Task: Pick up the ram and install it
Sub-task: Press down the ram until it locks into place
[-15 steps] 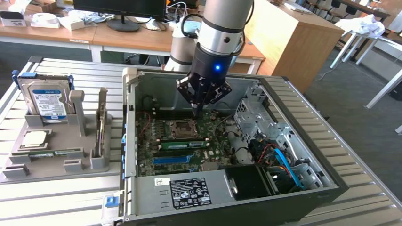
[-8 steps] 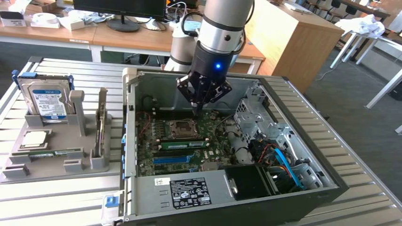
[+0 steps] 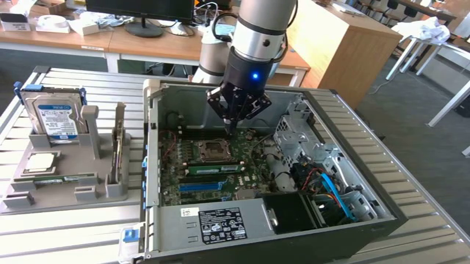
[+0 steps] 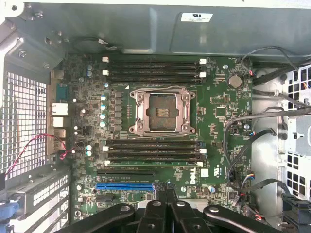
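A ram, a long green stick with dark chips, stands in a memory slot of the motherboard just beside the empty processor socket. In the wrist view it is a thin green line under the black slots. My gripper hangs over the board inside the open computer case, above the socket's far side and apart from the ram. Its fingers are shut with nothing between them. The dark fingers meet in the wrist view over the blue slot strip.
A grey rack at the exterior view's left holds another green stick, a square silvery chip and an upright hard drive. Case walls, a drive cage and loose cables ring the board.
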You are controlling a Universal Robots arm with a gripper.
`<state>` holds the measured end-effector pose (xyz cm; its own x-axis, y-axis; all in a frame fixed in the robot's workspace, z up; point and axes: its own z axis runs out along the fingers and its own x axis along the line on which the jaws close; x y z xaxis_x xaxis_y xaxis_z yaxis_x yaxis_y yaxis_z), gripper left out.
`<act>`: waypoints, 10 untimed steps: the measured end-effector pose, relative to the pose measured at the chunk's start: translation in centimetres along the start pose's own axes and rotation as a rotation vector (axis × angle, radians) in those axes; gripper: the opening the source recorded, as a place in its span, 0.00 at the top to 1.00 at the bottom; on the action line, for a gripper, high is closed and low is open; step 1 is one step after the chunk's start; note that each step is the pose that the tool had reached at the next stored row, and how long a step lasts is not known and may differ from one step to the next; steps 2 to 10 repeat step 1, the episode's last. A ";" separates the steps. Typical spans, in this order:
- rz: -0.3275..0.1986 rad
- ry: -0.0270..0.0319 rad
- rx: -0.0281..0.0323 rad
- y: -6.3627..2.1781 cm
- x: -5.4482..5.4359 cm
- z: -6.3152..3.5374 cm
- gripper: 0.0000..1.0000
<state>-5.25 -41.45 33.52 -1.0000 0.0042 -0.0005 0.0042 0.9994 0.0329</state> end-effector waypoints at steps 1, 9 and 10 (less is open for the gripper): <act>0.000 0.0000 0.0000 0.00 0.0 0.00 0.90; 0.000 0.0000 0.0000 0.00 0.0 0.00 0.90; 0.000 0.0000 0.0000 0.00 0.0 0.00 0.90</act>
